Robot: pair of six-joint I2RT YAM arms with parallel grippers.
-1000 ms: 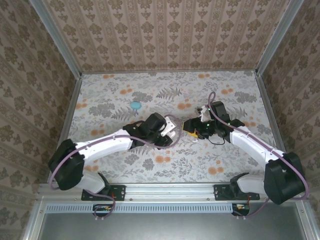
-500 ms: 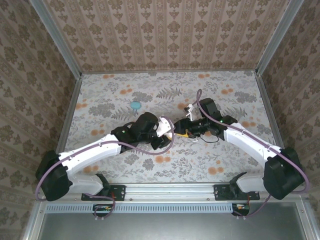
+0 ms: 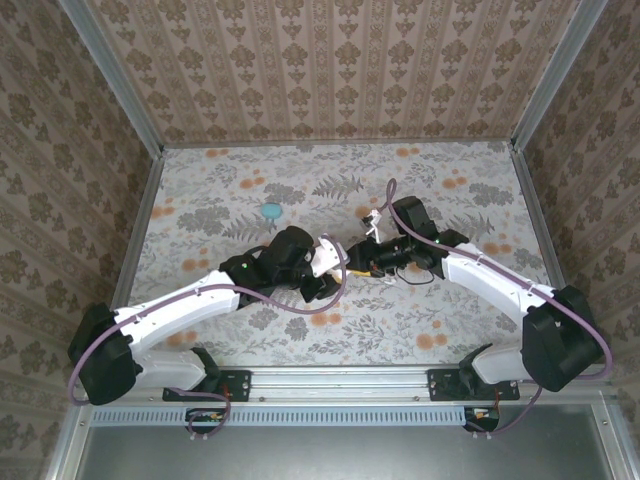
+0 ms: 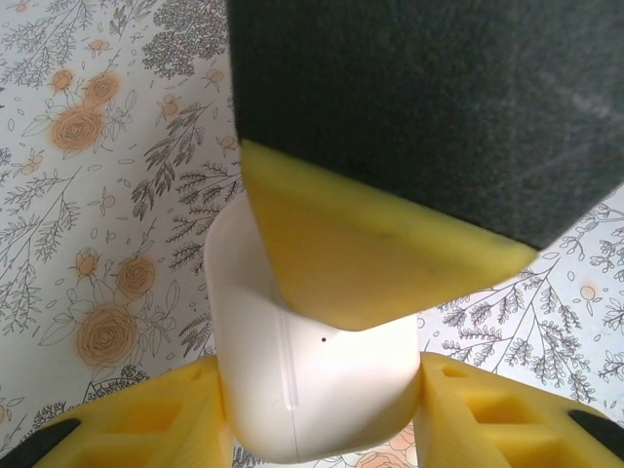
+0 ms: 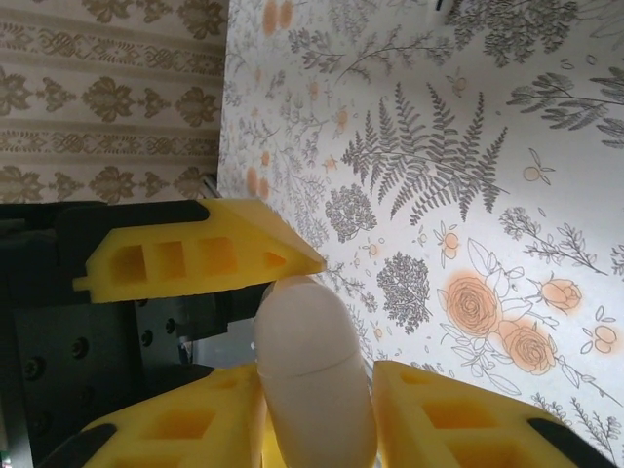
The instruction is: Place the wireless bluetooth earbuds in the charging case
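Looking across the last second, we are seeing the two arms drawing together over the middle of the table (image 3: 450,190). The right gripper (image 5: 317,385) is swinging in toward the left gripper (image 4: 317,375), and its jaws are narrowing onto the charging case (image 4: 244,292) that the left one is holding.

The left fingers are sitting partly open, pressing on both flanks of the case. The right fingers are now lying against its sides too, so we are reading both as gripping it. We are taking this as a handover, with the right gripper taking the case and the left one letting go.

The case is looking like a smooth, glossy white pill with rounded ends. A fine seam is running round it, and a tiny dark dot is showing on one face. The seam is showing no gap, so we are judging the case closed. A small teal thing (image 3: 271,211) is lying well apart, farther back on the table.
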